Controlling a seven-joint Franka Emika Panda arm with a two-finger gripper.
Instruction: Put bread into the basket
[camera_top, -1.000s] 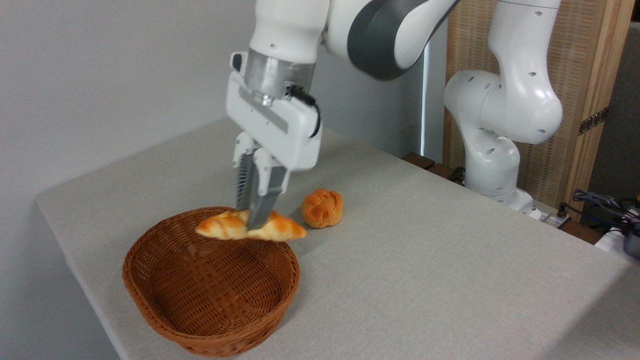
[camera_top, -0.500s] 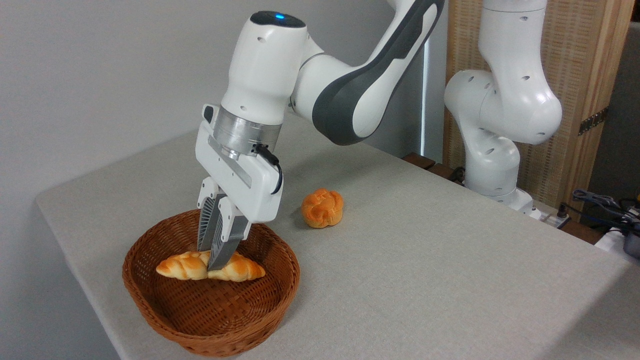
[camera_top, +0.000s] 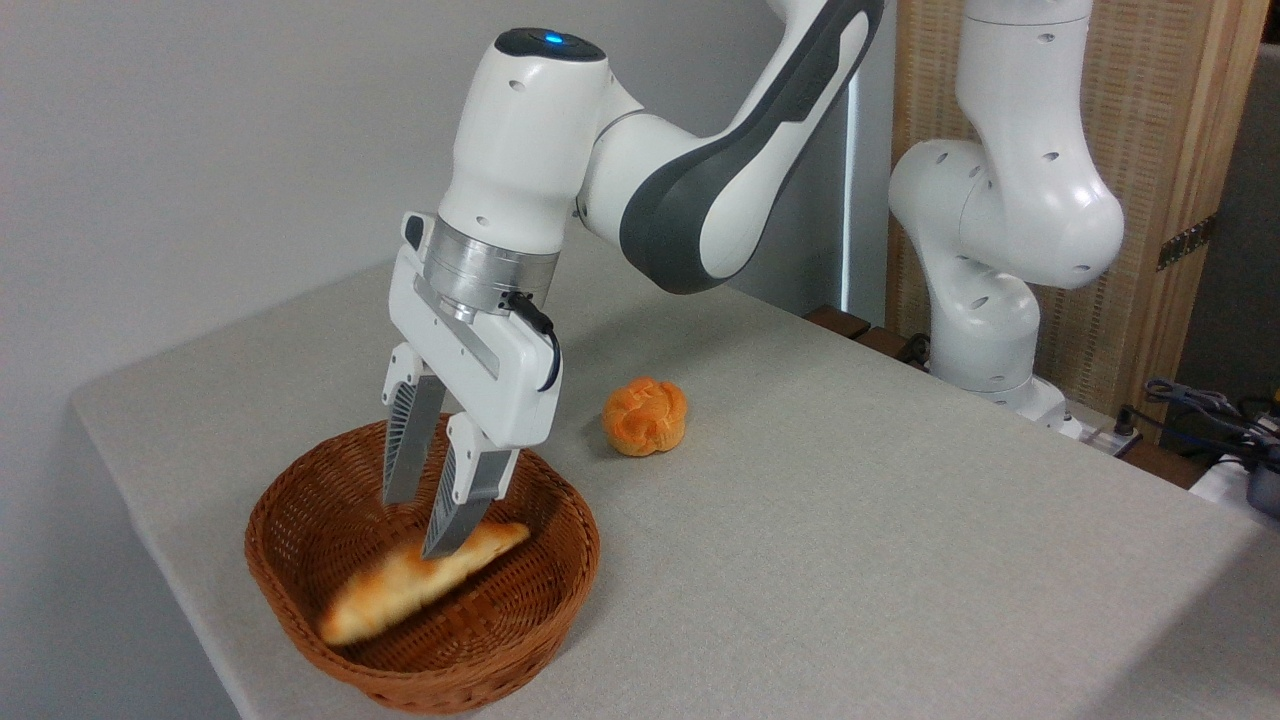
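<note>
While my gripper (camera_top: 423, 522) hangs over the basket (camera_top: 300, 600) with its two fingers spread apart, holding nothing, the bread (camera_top: 400, 590) sits inside the basket, blurry and tilted, low end toward 7 o'clock. At 2 o'clock from the basket, a small round bun (camera_top: 645, 415) sits on the desk (camera_top: 850, 540).
</note>
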